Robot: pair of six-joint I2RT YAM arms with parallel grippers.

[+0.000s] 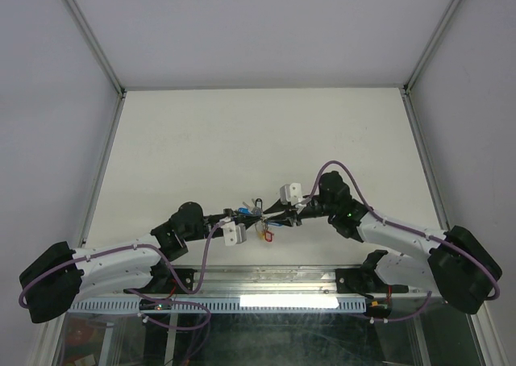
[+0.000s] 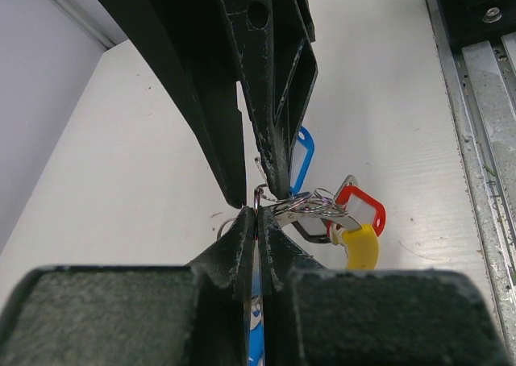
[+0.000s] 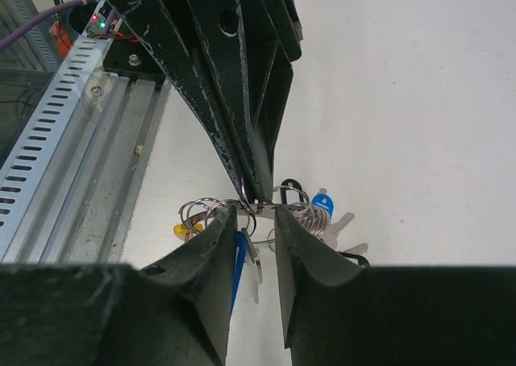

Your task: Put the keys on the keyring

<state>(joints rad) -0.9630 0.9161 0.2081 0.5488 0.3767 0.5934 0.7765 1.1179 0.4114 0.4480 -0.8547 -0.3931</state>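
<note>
Over the table's near middle my two grippers meet tip to tip. My left gripper (image 1: pixel 255 214) (image 2: pixel 258 211) is shut on the thin wire ring of a key, whose blue tag (image 3: pixel 239 257) hangs below. My right gripper (image 1: pixel 269 214) (image 3: pixel 258 209) has its jaws partly apart, not yet closed on a silvery band that looks like the keyring (image 3: pixel 260 208) (image 2: pixel 310 206). Bunched on that ring hang keys with a red tag (image 2: pixel 360 207), a yellow tag (image 2: pixel 361 247), a blue tag (image 2: pixel 301 158) and a black tag (image 3: pixel 290 187). The fingers hide where the rings join.
The white table (image 1: pixel 258 132) stretches away behind the grippers. A metal rail (image 1: pixel 258 279) (image 3: pixel 81 132) runs along the near edge just below the hanging keys. Pale enclosure walls with aluminium posts (image 1: pixel 93 39) stand at left, right and back.
</note>
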